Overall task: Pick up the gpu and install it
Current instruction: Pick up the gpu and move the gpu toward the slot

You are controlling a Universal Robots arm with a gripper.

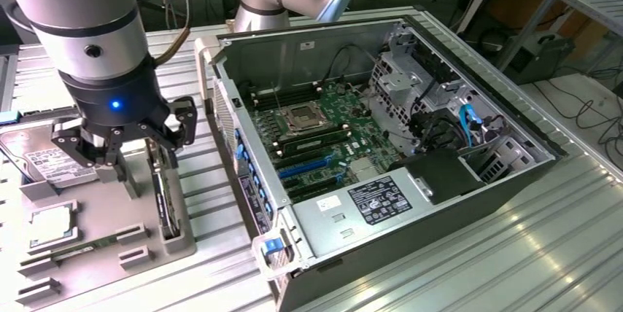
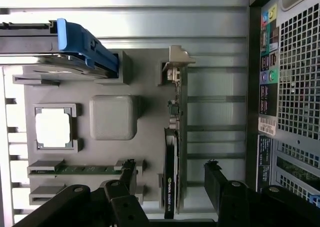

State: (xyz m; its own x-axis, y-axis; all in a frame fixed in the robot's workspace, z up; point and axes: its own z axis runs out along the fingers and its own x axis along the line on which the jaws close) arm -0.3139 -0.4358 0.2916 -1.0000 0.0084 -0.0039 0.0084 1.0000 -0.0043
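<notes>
The gpu (image 1: 168,206) is a thin dark card standing on its edge in a slot of the grey parts tray (image 1: 146,254), at the exterior view's left. Its silver bracket (image 2: 177,62) is at the end away from me. My gripper (image 1: 146,170) hangs just above the card, open, with nothing held. In the wrist view the gpu (image 2: 174,157) runs between my two black fingers (image 2: 127,174), and the gripper (image 2: 171,179) straddles its near end without touching it. The open computer case (image 1: 506,181) lies beside the tray, its green motherboard (image 1: 322,137) exposed.
The tray also holds a hard drive (image 1: 49,166) in a blue caddy (image 2: 75,42), a square CPU (image 2: 54,128) and a memory stick (image 2: 85,169). The case's rear panel (image 2: 295,87) stands close beside the gpu. Cables and drive cages (image 1: 428,86) fill the far part of the case.
</notes>
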